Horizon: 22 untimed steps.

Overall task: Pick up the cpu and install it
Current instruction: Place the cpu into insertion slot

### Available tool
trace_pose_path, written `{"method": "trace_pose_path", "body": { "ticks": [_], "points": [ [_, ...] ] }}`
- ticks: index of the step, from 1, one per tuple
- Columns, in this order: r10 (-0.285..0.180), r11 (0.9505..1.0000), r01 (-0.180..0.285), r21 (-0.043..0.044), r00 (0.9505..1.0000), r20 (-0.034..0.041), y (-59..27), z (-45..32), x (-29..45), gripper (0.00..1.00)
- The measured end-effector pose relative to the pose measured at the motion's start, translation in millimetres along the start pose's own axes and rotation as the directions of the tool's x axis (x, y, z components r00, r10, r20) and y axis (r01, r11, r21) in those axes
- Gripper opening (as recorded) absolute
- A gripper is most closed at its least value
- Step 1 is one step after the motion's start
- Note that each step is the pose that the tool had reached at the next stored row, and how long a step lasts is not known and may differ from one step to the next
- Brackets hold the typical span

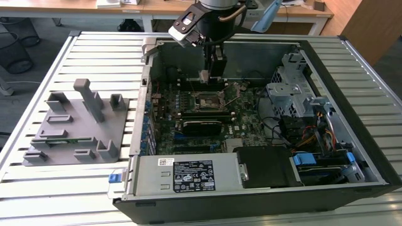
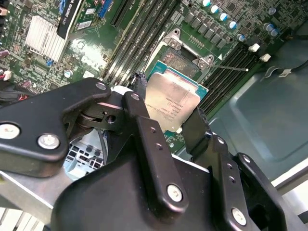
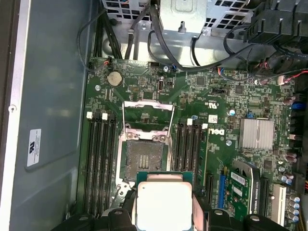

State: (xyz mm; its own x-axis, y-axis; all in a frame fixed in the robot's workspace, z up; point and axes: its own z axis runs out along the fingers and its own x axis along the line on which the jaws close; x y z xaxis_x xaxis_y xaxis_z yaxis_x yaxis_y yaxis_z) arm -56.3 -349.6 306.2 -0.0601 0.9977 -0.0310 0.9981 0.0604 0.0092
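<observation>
Here the jaws clamp the cpu (image 2: 175,103), faint print on its lid, near the open socket (image 3: 144,159)

Soft, even light and mild shadows throughout; the cpu (image 3: 163,204) glares washed-out pale in the first wrist view.

We see a pale slatted desk (image 1: 94,52), wooden tables (image 1: 157,5) behind it, grey floor (image 1: 82,23) between, and a black wire bin (image 1: 12,51).

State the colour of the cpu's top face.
Silver-grey; the cpu shows best in the second wrist view.
</observation>
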Motion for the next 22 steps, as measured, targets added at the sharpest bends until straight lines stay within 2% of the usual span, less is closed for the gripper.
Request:
{"method": "trace_pose_path", "body": {
  "ticks": [8, 13, 22],
  "points": [
    [0.0, 1.0, 0.0, 0.0, 1.0, 0.0, 0.0, 1.8, 0.2, 0.54],
    [0.0, 1.0, 0.0, -0.0003, 1.0, 0.0009, 0.6, 3.1, 5.8, 0.54],
    [0.0, 1.0, 0.0, -0.0001, 1.0, 0.0012, 5.1, 17.1, 10.0, 0.54]
  ]
}}
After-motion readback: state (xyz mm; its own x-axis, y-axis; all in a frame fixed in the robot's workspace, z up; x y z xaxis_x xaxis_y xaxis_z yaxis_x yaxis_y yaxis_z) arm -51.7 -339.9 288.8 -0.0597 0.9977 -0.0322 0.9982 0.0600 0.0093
